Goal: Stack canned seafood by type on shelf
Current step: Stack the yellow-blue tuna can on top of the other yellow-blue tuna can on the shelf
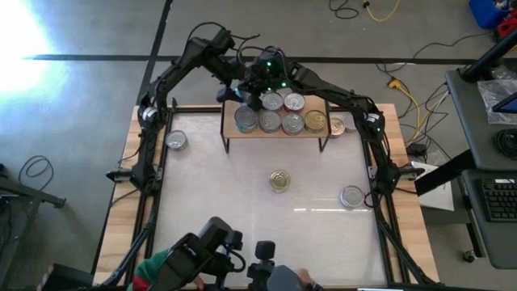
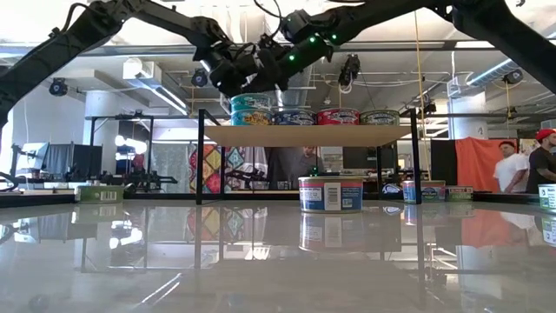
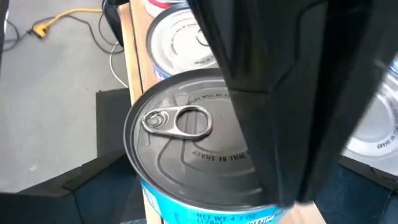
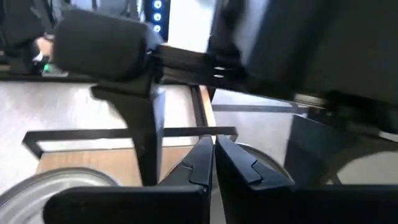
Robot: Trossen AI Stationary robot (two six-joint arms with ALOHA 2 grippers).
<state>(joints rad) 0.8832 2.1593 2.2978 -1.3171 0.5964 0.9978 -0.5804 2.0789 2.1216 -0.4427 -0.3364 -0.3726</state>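
High view, surroundings: white tabletop [image 1: 242,210] with wooden edges; cables on the grey floor beyond; a desk with a keyboard [image 1: 494,212] to the right.
High view, shelf: light-wood shelf [image 1: 279,132] stands at the far middle of the table, both arms bent over its far left corner and hiding part of it.
High view, tins on shelf: about seven tops show, silver mostly, one gold-topped tin [image 1: 315,121] toward the right end.
High view, loose tins: four; one at far left [image 1: 176,141], one gold at centre [image 1: 280,181], one at near right [image 1: 352,196], one just right of the shelf [image 1: 337,127].
High view, left gripper [image 1: 235,91]: over the shelf's far left corner, fingers hidden here.
High view, right gripper [image 1: 258,86]: beside it, green lights on its wrist.
Low view, shelf: board on thin black legs; four tins in a row, blue, blue, red, grey-sided; the leftmost place carries a second blue tin [image 2: 250,103] stacked on top.
Low view, obstruction: both grippers crowd that stack from above.
Low view, room: two people [image 2: 521,165] stand at far right.
Left wrist view: silver ring-pull top of a blue-sided tin [image 3: 186,143] fills the picture; pincer spread wide, one dark finger [image 3: 292,106] just beside the tin.
Right wrist view: fingertips [image 4: 205,163] pressed together, holding nothing; the left arm's finger stands in front.
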